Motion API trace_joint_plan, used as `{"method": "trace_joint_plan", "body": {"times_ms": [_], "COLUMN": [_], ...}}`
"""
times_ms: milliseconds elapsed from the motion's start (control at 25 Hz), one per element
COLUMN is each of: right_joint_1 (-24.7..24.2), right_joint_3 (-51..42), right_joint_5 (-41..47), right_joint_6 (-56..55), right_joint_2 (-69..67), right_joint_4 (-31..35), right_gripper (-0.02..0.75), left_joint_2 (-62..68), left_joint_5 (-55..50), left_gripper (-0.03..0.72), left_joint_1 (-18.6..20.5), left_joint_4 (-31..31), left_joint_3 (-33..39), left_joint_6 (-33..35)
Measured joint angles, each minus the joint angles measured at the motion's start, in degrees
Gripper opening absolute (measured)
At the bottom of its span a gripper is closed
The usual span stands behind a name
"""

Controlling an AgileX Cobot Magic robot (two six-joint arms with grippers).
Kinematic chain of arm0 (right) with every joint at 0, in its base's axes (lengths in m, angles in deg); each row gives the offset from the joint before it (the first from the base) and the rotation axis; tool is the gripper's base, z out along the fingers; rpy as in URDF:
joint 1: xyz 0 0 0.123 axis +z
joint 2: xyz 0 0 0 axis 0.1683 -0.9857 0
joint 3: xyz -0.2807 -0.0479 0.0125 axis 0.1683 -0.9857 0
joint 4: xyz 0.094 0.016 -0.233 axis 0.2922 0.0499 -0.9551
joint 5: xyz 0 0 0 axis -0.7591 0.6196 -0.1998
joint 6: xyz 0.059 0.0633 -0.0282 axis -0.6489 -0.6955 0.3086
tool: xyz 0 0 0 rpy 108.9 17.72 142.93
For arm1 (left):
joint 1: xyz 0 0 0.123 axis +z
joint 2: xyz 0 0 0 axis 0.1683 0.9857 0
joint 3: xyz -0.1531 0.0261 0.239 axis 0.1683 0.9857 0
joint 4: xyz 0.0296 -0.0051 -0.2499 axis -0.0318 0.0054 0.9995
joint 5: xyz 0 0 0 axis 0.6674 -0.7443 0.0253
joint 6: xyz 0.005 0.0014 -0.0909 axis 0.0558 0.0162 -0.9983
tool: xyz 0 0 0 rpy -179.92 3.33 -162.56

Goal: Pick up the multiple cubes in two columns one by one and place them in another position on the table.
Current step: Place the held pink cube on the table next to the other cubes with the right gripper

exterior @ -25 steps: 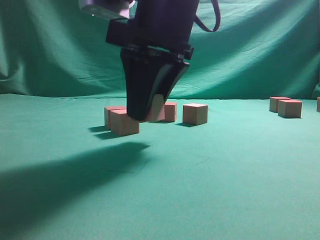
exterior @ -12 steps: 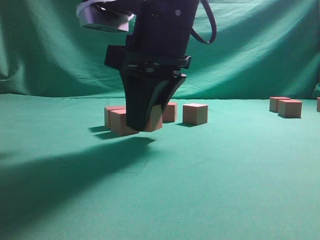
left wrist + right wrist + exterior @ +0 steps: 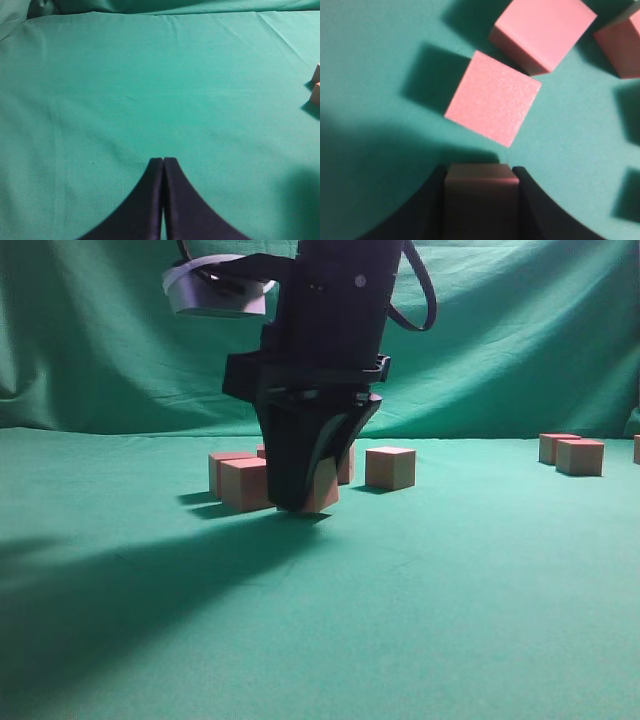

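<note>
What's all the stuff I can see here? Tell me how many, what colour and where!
Held cube: one, pink, between the right claw's fingers, low over the table.
Cubes by the claw: at least four, pink tops with tan sides, in a cluster on the table mid-left.
Far cubes: at least two, same colours, at the right edge.
Table: one, teal-green cloth.
Curtain: one, green, draped behind.
Left claw: one, black, shut, above bare cloth.
Right claw: one, black, shut on the held cube.
</note>
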Motion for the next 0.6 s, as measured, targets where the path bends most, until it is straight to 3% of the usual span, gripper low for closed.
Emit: {"method": "trace_joint_plan", "body": {"times_ms": [600], "right_joint_1": [0.0], "right_joint_3": [0.1], "right_joint_5": [0.1], "right_joint_6": [-1.4], "right_joint_2": [-0.8], "right_joint_4": [0.0], "right_gripper": [0.267], "left_joint_2": [0.0], "left_joint_5": [0.0], "left_gripper": [0.0], "left_joint_1": [0.0], "left_joint_4": [0.0], "left_joint_3": [0.0], "left_joint_6": [0.0]}}
